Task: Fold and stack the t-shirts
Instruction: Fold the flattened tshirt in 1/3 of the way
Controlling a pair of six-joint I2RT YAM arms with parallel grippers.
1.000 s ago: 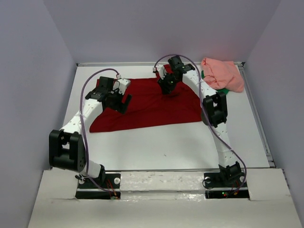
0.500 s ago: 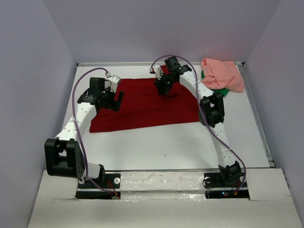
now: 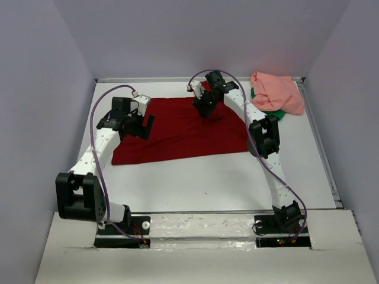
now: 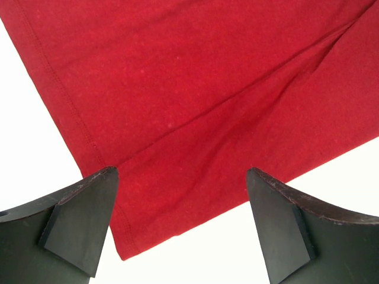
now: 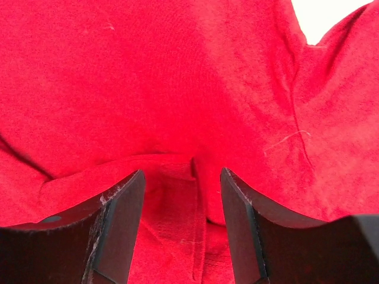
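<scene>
A dark red t-shirt [image 3: 183, 133] lies spread flat across the back half of the white table. My left gripper [image 3: 145, 124] hovers open over its back-left part. In the left wrist view a hemmed corner of the red t-shirt [image 4: 177, 89] lies below the wide-apart left gripper [image 4: 182, 177]. My right gripper [image 3: 206, 110] stands over the shirt's back middle. Its jaws are apart, and a creased fold of the red t-shirt [image 5: 177, 77] lies under the right gripper [image 5: 182, 177]. A salmon pink t-shirt [image 3: 277, 92] is bunched at the back right, on a bit of green fabric [image 3: 277, 114].
The white table [image 3: 207, 177] is walled in by grey panels on three sides, with a raised rim along its back edge [image 3: 177, 79] and right edge [image 3: 323, 148]. Purple cables [image 3: 100, 118] loop above both arms. Both arm bases stand at the near edge.
The left arm has shifted slightly to the left over the shirt's left side. The right gripper's jaws have spread wider and it shifted slightly left.
</scene>
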